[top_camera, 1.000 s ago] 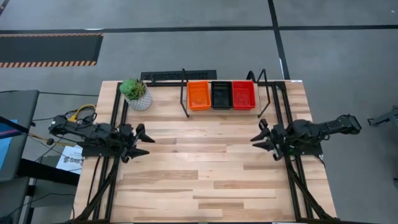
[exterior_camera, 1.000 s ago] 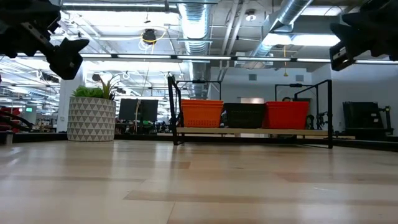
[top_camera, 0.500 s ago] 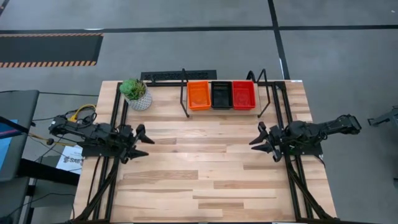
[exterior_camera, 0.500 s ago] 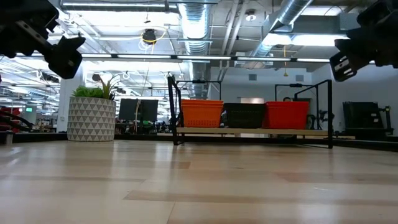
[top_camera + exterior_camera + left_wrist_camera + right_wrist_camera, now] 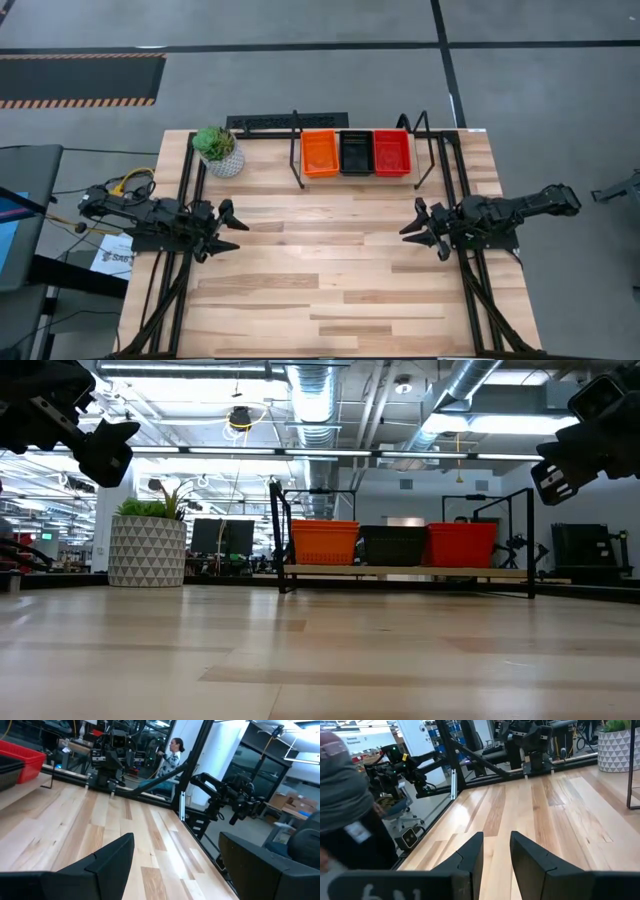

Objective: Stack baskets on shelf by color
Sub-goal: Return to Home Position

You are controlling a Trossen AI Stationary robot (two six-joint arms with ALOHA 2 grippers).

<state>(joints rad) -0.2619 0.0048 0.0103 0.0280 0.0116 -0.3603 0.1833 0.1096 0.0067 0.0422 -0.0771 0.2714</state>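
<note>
The wooden counter (image 5: 330, 290) fills the middle of the high view. At its top edge stands the shelf (image 5: 400, 571), carrying the baskets side by side, touching: orange baskets (image 5: 320, 153) on the left, black baskets (image 5: 355, 152) in the middle, red baskets (image 5: 391, 152) on the right (how many lie in each stack cannot be counted). The left gripper (image 5: 238, 232) hangs above the counter's left edge, released, fingers wide apart and empty. The right gripper (image 5: 411, 220) hangs at the right edge, fingers narrowly parted, holding nothing. A white plant pot (image 5: 222, 155) sits left of the shelf.
</note>
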